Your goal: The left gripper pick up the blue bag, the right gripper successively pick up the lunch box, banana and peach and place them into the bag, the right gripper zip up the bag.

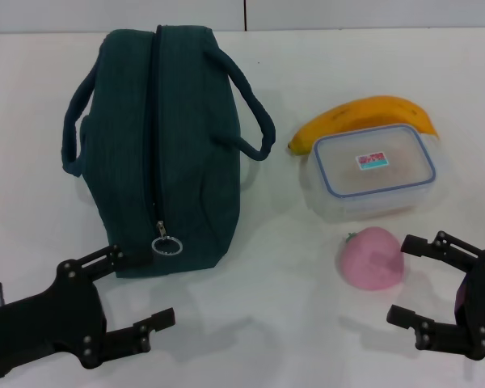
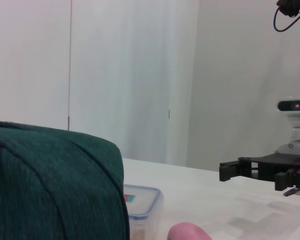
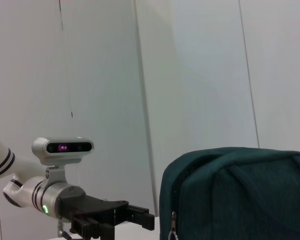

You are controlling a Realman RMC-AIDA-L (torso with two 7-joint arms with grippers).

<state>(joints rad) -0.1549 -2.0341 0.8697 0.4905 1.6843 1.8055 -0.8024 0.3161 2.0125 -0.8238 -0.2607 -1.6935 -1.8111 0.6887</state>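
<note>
The blue bag (image 1: 166, 145) lies on the white table at the left, zipped shut, with its ring pull (image 1: 166, 244) at the near end; it also shows in the left wrist view (image 2: 50, 185) and the right wrist view (image 3: 240, 195). The banana (image 1: 364, 117) lies behind the lunch box (image 1: 374, 168) at the right. The peach (image 1: 372, 257) sits in front of the lunch box. My left gripper (image 1: 137, 291) is open just in front of the bag. My right gripper (image 1: 404, 279) is open just right of the peach. Both are empty.
The white table (image 1: 267, 323) runs to a pale wall at the back. The bag's two loop handles (image 1: 255, 113) stick out to either side. The lunch box (image 2: 142, 202) and peach (image 2: 187, 232) show low in the left wrist view, with the right gripper (image 2: 230, 170) beyond.
</note>
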